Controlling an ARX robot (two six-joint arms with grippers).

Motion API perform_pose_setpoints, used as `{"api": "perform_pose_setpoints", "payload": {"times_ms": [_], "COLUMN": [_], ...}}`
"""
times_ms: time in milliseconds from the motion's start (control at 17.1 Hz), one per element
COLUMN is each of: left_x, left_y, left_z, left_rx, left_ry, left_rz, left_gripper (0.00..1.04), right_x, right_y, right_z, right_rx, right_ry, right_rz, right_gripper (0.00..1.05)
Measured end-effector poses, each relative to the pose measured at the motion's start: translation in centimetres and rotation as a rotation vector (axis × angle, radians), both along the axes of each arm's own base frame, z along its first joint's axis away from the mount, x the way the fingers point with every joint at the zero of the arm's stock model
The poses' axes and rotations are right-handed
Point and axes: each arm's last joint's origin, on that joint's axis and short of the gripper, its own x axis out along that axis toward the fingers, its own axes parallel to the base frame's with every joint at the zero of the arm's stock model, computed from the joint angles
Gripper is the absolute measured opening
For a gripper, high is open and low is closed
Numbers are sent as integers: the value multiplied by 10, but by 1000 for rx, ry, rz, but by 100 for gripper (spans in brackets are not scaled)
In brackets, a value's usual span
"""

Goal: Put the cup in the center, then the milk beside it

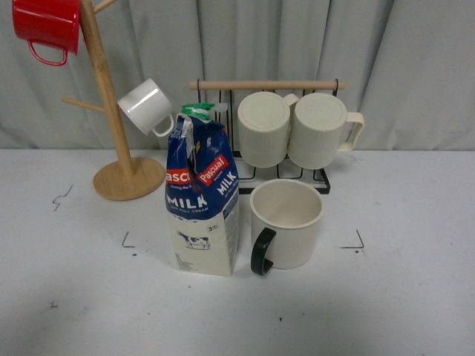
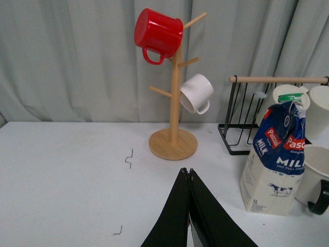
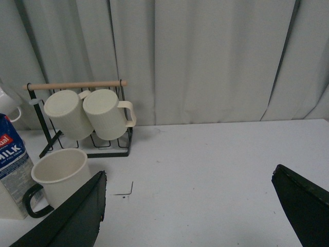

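1. The cup (image 1: 286,224) is seen upright on the table (image 1: 401,297), mouth up, black handle turned toward the camera in the front view.
2. The milk (image 1: 202,200) is stood upright just beside the cup, on its left in the front view; whether the two touch cannot be told.
3. The milk's top is seen opened and crumpled, with a green cap (image 1: 197,111) on it.
4. The rack (image 1: 267,86), black wire with a wooden bar, is placed directly behind the cup; two ribbed mugs (image 1: 263,127) are laid in it on their sides.
5. The mug tree (image 1: 119,133) is located behind and left of the cup, well apart from it; a red mug (image 1: 47,25) and a white mug (image 1: 145,106) are hung on its pegs.
6. Small black corner marks (image 1: 355,242) are seen on the table on either side of the cup and milk.
7. The left gripper (image 2: 189,173) is seen in its wrist view with fingers pressed together, nothing held, over bare table left of the milk.
8. The right gripper (image 3: 187,193) is seen spread wide, nothing held, right of the cup.
9. Neither gripper is shown in the front view.
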Motion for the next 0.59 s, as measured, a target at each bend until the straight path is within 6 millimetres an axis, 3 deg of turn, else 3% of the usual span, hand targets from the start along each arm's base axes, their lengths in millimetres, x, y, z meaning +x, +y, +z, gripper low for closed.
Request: {"api": "perform_pose_setpoints", "payload": {"times_ms": [117, 586], "left_x": [0, 0], "left_y": [0, 0], "left_z": [1, 1], "left_rx": [0, 1], "left_ry": [-6, -7], "left_rz": [-2, -1], "left_gripper": [6, 100], "right_x": [0, 0], "right_y": [0, 0], "right_z": [0, 0], "right_rx": [0, 0], "right_ry": [0, 0], "right_rz": [0, 0], "right_gripper": [98, 98]}}
